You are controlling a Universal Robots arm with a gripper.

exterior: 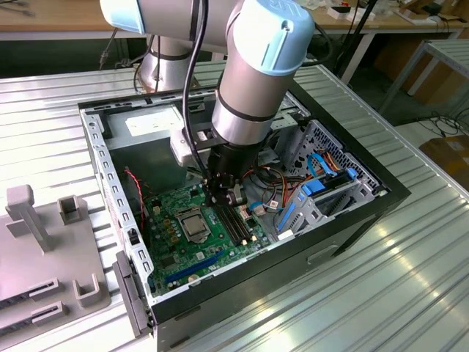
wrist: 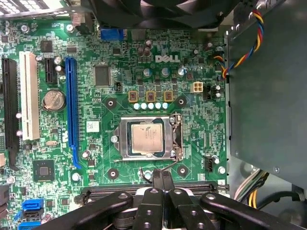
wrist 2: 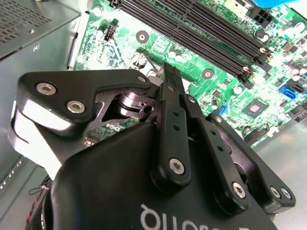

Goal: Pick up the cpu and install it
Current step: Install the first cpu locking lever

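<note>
The cpu (wrist: 146, 138), a small silver-grey square, lies flat inside the metal socket frame (wrist: 125, 139) on the green motherboard (wrist: 201, 129). In the exterior view the cpu (exterior: 194, 224) sits near the middle of the board, inside the open black computer case (exterior: 337, 235). My gripper (wrist: 161, 174) hovers just beside the socket, over the edge nearest the black memory slots (wrist: 96, 192). Its two black fingers are pressed together with nothing between them. The second wrist view shows the gripper (wrist 2: 171, 72) from behind, its tips above the board. The gripper (exterior: 222, 199) hangs a little above the board.
A blue expansion slot (wrist: 72, 105) and a white one (wrist: 29, 96) lie to the left of the socket in the first wrist view. A grey drive cage (exterior: 330, 187) with blue clips and coloured cables (exterior: 267, 194) fills the case's right side in the exterior view. A grey fixture (exterior: 44, 249) stands on the ribbed table (exterior: 366, 293).
</note>
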